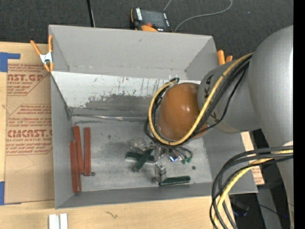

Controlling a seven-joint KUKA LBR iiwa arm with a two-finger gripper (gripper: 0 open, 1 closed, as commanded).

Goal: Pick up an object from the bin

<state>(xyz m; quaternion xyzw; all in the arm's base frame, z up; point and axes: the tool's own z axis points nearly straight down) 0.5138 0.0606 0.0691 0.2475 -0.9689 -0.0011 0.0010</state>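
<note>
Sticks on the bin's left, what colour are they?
The sticks are reddish brown, seen in the camera view.

Bright and even, lit from above. Pale wash on the sloping back wall of the grey bin [128, 56], upper centre. Soft highlight on the orange cover [177, 109]; broad sheen on the arm [274, 80], right. Murky shade beneath, lower centre.

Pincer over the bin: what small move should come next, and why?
Probably a short drop straight down. The pincer hangs just above a small heap of dark green pieces at the lower right of the bin, while the three brown sticks lie apart along the left wall.
</note>
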